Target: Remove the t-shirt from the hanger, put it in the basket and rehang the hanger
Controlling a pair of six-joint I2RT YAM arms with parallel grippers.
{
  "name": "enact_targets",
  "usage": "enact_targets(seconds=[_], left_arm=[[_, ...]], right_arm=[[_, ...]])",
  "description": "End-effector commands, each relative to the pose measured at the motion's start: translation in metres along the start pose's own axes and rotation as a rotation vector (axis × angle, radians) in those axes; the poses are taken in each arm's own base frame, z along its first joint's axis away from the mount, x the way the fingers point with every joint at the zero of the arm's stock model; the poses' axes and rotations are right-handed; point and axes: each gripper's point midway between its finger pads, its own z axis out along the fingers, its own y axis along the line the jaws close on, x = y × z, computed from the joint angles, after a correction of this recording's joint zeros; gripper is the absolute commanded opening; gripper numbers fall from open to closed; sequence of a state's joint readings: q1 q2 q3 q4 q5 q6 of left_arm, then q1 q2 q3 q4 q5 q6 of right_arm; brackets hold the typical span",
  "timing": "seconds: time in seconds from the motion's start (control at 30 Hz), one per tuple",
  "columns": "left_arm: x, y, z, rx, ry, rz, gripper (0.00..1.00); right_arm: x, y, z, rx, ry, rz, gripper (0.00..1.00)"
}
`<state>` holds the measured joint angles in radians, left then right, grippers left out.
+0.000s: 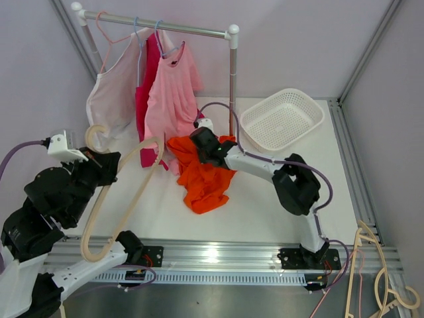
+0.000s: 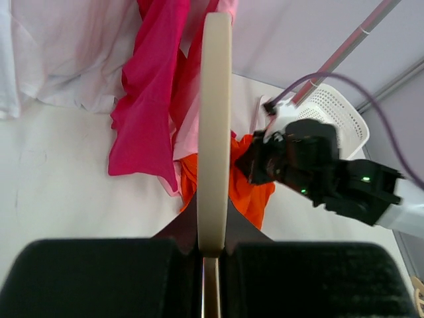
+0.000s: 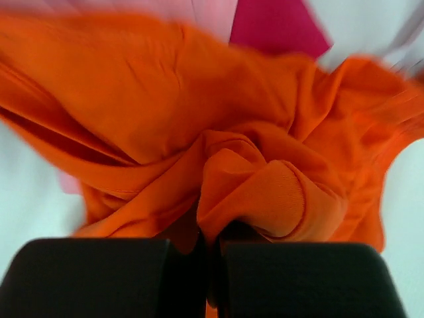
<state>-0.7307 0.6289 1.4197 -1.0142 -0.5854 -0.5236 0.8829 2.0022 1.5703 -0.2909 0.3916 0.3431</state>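
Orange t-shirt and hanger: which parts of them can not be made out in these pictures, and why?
- Right wrist view: the orange t-shirt fills the frame, blurred at its edges; its folds hide the tips of the right gripper.
- Top view: the right gripper covers the t-shirt's upper part.
- Left wrist view: the hanger is seen edge-on, so its hook and ends do not show; the left gripper hides its lower part.

Orange fabric t-shirt: crumpled, a fold pinched in the right pincer. Cream curved plastic hanger: bare, clamped edge-on in the left pincer.
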Motion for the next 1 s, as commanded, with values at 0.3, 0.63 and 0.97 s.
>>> enact_targets(seconds=[0.3, 0.63, 0.97], left_arm=[[-0.093, -0.085, 0.02, 0.255, -0.279, 0.138, 0.01], [-0.114, -0.148, 0.087, 0.293, -0.258, 0.163, 0.01], [-0.117, -0.16, 0.169, 0.194, -0.257, 0.202, 0.01]], right_arm=[[0.082, -0.006, 0.002, -0.012, 0.206, 0.028, 0.0], [0.014, -0.037, -0.105, -0.014, 0.064, 0.077, 0.0], [-0.233, -0.109, -0.254, -0.073, -0.428, 0.231, 0.0]])
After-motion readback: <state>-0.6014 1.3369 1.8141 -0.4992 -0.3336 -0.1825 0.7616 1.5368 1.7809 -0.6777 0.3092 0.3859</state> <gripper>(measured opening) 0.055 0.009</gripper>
